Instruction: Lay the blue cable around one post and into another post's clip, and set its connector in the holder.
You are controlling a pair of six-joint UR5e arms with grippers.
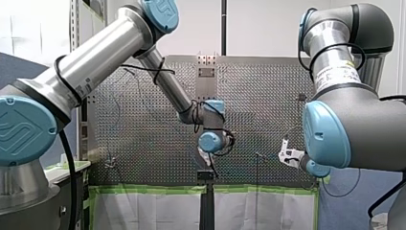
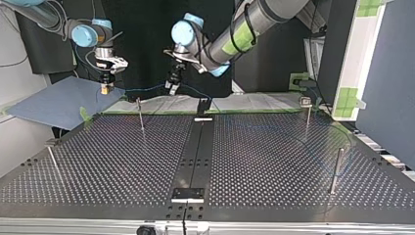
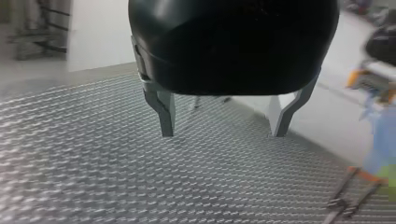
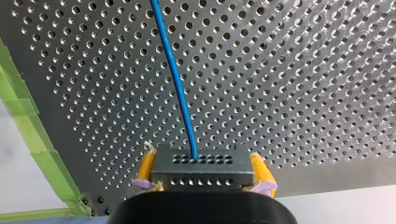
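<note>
R gripper (image 4: 203, 169): yellow pads (image 4: 145, 169) closed on connector (image 4: 203, 179), gripped at both ends. Blue cable (image 4: 177, 84) seen leaving connector, running ahead over perforated table (image 4: 303, 93); in top view strung in air betw. grippers, near table's far edge. L gripper (image 3: 223, 133): metal fingers (image 3: 163, 116) spread wide, nothing held. Step judged: cable to be routed round post (image 2: 140, 113). Connector to be kept square in pads; cable carried low, below post top; tension kept light; L fingers closed only once cable centred.
</note>
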